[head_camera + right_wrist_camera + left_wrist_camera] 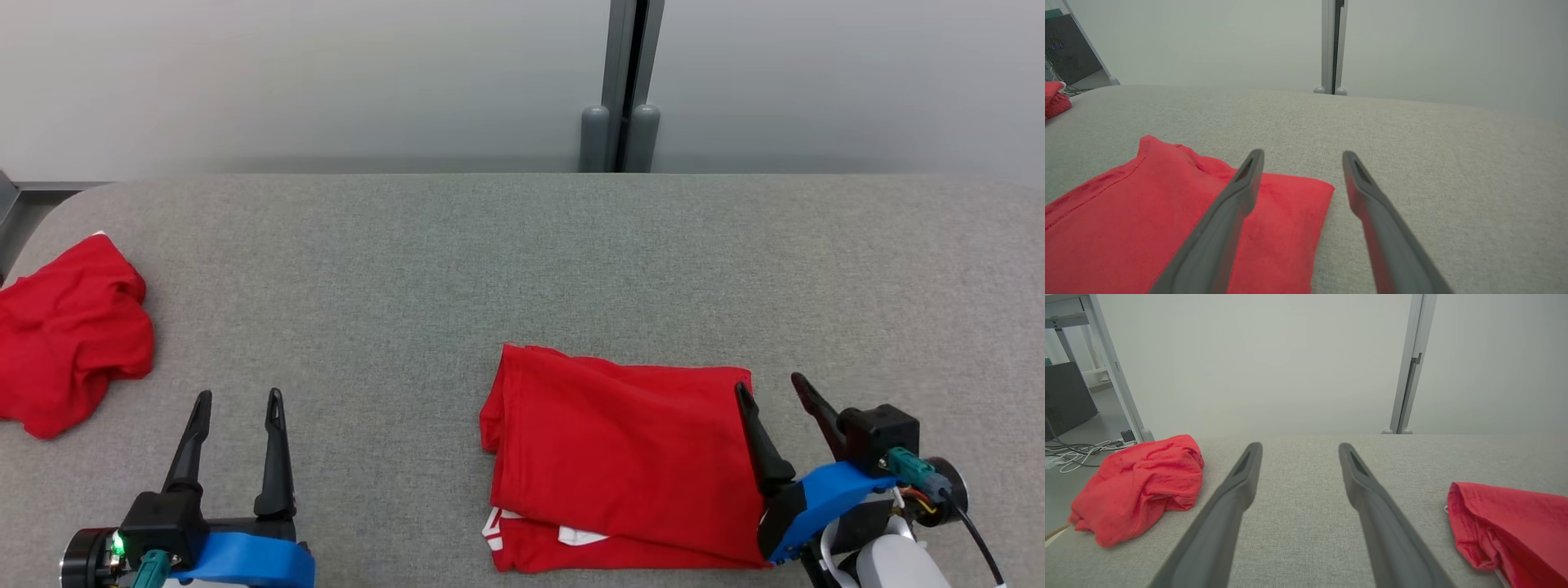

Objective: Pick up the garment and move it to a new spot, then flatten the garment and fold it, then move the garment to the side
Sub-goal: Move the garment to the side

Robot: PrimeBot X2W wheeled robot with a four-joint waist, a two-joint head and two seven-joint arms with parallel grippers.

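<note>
A red garment (620,457) lies folded into a rough rectangle on the grey table, near the front, right of centre; white print shows at its lower left edge. My right gripper (769,385) stands open at the garment's right edge, one finger over the cloth and one beside it, nothing held. In the right wrist view the garment (1167,228) spreads under the left finger (1241,183). My left gripper (238,396) is open over bare table at the lower left. The left wrist view shows the garment's edge (1506,522) at the right.
A second red garment (69,331) lies crumpled at the table's left edge, also seen as a crumpled heap (1139,486) in the left wrist view. The grey table (522,261) ends at a pale wall with a grey post (624,90). Cables lie on the floor (1073,453) at left.
</note>
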